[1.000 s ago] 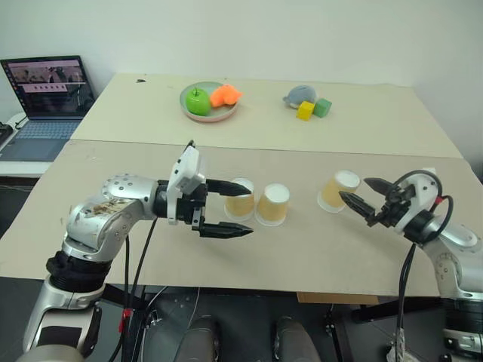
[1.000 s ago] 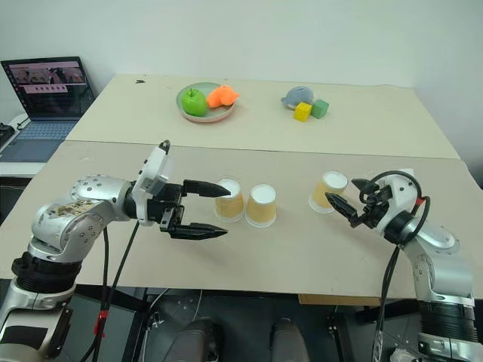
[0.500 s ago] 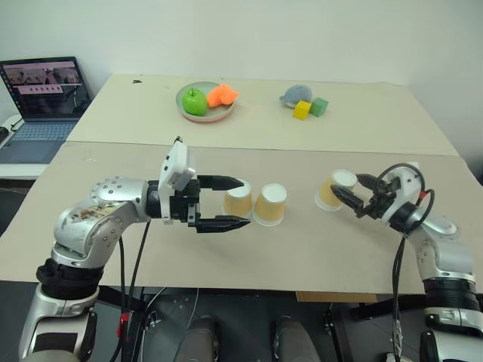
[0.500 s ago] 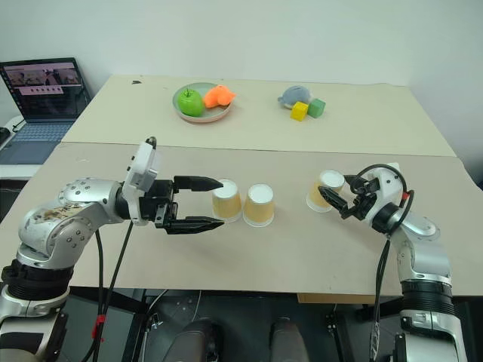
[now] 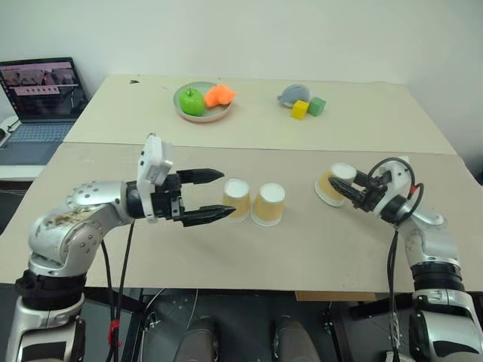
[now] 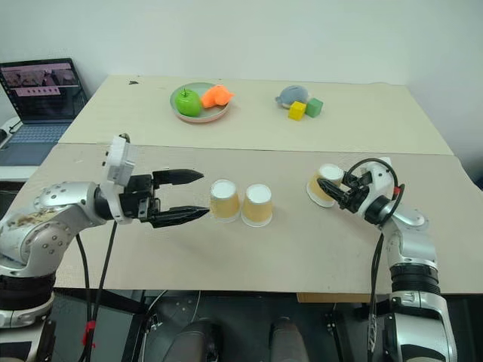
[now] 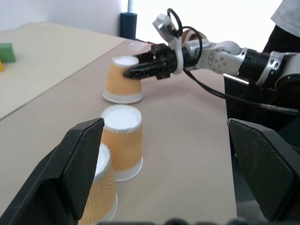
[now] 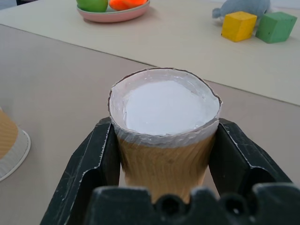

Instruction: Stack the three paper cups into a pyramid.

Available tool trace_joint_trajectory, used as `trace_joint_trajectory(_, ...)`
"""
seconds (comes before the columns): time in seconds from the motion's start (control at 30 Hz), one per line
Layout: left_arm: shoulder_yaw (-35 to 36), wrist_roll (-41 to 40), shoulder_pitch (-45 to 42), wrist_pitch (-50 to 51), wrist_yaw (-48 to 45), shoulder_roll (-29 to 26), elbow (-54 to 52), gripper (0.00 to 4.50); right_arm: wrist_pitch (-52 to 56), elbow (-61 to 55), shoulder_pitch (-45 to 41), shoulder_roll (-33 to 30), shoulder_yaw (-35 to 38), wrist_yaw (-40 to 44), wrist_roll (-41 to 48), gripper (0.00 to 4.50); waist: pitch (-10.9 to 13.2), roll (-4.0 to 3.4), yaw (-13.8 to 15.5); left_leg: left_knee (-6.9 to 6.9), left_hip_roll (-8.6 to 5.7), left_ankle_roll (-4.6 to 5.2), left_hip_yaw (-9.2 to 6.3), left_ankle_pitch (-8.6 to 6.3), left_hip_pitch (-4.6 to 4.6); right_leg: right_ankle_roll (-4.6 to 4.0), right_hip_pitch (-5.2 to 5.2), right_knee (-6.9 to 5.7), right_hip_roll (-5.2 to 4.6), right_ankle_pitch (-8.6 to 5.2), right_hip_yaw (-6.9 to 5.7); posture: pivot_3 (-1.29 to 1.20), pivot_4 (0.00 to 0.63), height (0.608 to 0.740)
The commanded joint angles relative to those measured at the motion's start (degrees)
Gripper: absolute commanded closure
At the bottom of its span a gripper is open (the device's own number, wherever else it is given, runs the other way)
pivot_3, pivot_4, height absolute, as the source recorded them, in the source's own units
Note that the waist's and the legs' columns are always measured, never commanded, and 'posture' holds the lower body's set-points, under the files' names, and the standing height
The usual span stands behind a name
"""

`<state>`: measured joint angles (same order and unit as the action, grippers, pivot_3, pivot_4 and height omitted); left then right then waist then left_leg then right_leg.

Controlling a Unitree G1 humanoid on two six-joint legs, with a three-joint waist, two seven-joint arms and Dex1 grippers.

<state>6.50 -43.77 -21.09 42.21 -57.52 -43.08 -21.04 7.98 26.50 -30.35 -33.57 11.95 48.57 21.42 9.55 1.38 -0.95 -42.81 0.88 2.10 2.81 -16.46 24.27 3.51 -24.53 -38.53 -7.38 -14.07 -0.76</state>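
Left arm was bent in from the left side, wrist turned so the left gripper point(image 5: 213, 195) pointed roughly level toward the right, its two black fingers point(image 5: 198, 176) spread wide apart with nothing between them. Right arm reached in from the right edge, forearm angled inward, and the right gripper point(image 8: 164, 154) was clamped on one paper cup point(image 8: 165, 123), a finger pressed against either side.
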Motion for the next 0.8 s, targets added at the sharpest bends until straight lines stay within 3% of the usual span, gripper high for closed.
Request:
trace_joint_trajectory(0.03,2.1,1.2,1.8,-2.4,-0.6,-1.1,1.2,0.0,1.4,-4.8,-3.1,-1.0,1.2,0.8,2.0,2.12,0.0,-0.02,0.1,0.0,0.01,0.0,0.0,0.0,0.0,0.0,0.0,-0.01,0.0,0.0,-0.03,0.0,0.15,0.678)
trace_joint_trajectory(0.23,2.1,2.9,5.1,-4.1,-0.8,-0.6,4.7,0.0,14.2,-21.4,-11.8,-0.2,-1.6,6.1,12.4,2.12,0.2,-0.26,0.0,0.02,0.03,-0.02,0.01,0.01,0.1,-0.02,-0.27,-0.18,0.0,-0.01,0.04,0.0,0.15,0.678)
trace_joint_trajectory(0.47,1.2,3.1,4.8,-4.5,0.1,1.0,3.9,0.0,26.8,-27.8,-18.0,-1.5,-4.4,12.4,20.8,2.12,0.2,-0.23,0.8,-0.04,0.0,-0.02,-0.01,0.01,0.48,-0.1,-0.54,-0.23,-0.1,-0.05,-0.05,0.0,0.15,0.678)
trace_joint_trajectory(0.8,0.2,3.2,4.3,-4.9,0.6,2.4,3.4,0.0,23.8,-25.1,-17.0,-2.1,-12.2,20.0,14.7,2.12,0.2,-0.23,0.4,-0.04,-0.04,-0.02,0.01,0.01,0.47,-0.09,-0.57,-0.26,-0.08,-0.05,-0.04,0.0,0.15,0.678)
